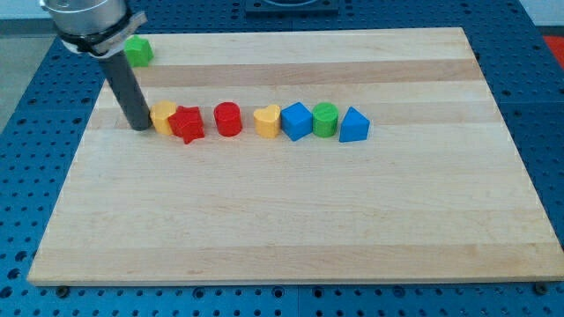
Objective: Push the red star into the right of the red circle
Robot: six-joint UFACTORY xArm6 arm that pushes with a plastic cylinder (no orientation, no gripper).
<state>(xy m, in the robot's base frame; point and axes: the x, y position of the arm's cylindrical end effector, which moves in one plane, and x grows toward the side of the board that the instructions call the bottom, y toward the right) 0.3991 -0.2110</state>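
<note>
The red star (188,124) lies on the wooden board at the view's left of the red circle (228,119), a small gap between them. A yellow block (164,115) touches the star's left side. My tip (141,126) stands on the board just left of the yellow block, touching or nearly touching it, so tip, yellow block, star and circle form a row.
Right of the red circle stand a yellow heart (267,121), a blue cube (297,121), a green cylinder (325,119) and a blue triangle (353,125) in a row. A green block (138,51) sits at the top left near the board's (291,220) edge.
</note>
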